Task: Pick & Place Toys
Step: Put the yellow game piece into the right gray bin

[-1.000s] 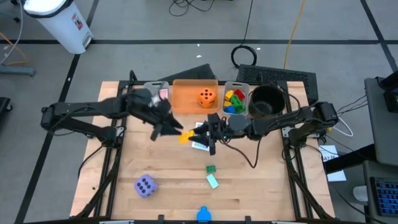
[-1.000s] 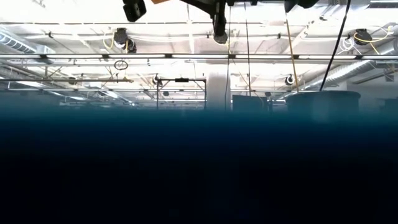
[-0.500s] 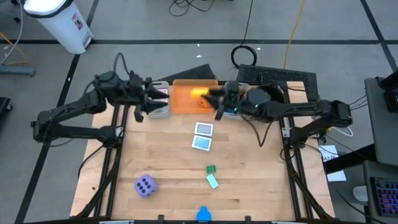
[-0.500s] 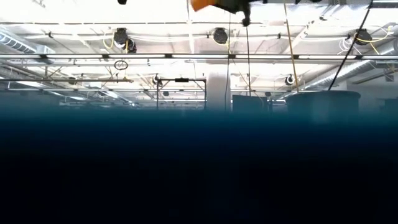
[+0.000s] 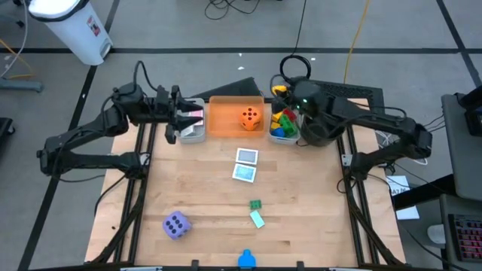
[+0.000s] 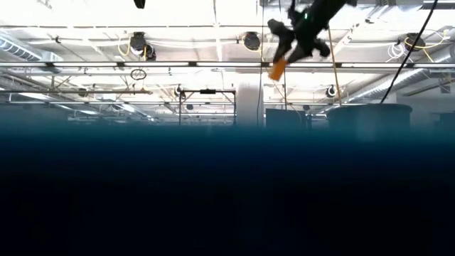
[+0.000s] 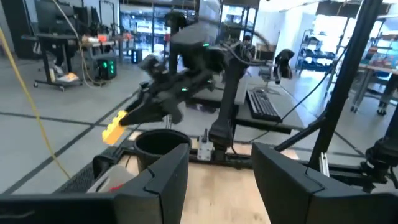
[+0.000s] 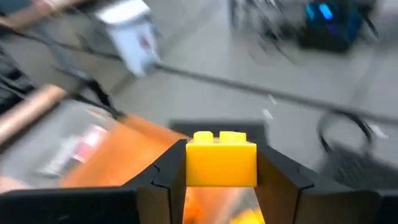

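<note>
High view shows the right pincer [image 5: 280,92], pinching a yellow brick [image 8: 221,158], has swung from mid-desk to above the far brick bin [image 5: 285,124], so release looks imminent; the left pincer [image 7: 216,180] waits spread.

The right hand [image 8: 221,171] grips a yellow brick [image 8: 221,158] between its fingers [image 8: 169,177], above a blurred orange bin [image 8: 118,155].

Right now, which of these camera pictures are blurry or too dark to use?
Low view: lower half is a dark blank, bright ceiling lights above. Right wrist view: background streaked with blur, the yellow brick between the fingers sharp. Left wrist view: slightly soft. High view: evenly lit and clear.
</note>
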